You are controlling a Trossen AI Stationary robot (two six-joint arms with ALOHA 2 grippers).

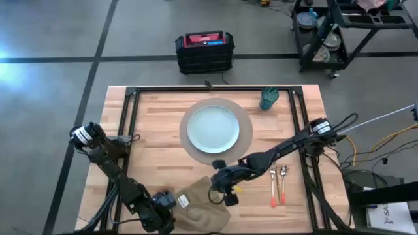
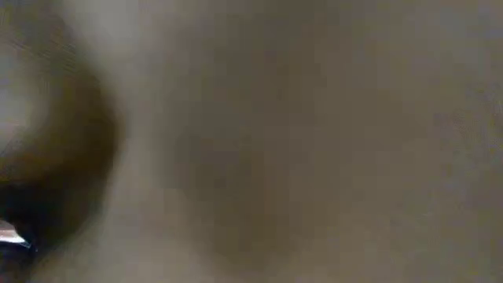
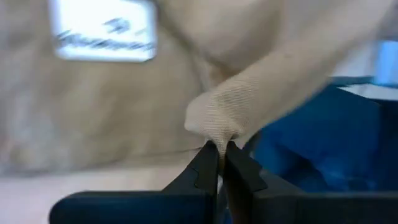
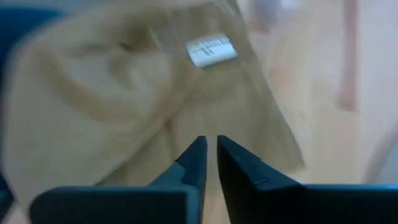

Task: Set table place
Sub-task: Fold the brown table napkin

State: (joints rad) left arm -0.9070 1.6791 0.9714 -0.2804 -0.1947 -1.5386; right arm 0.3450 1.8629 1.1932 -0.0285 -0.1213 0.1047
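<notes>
On the wooden counter [image 1: 157, 140], the pale plate [image 1: 213, 128] sits on the round tan mat [image 1: 247, 134] at centre, with the teal cup [image 1: 268, 98] at about one o'clock from it near the far rail. The orange-handled fork [image 1: 272, 186] and spoon [image 1: 283, 184] lie side by side at four o'clock from the plate. The brown napkin [image 1: 199, 205] lies crumpled at six o'clock, at the near edge. The left gripper [image 3: 221, 155] pinches a fold of that napkin, jaws closed on the cloth. The right gripper [image 4: 211, 146] hovers just over the napkin's other side, jaws narrowly apart, holding nothing.
</notes>
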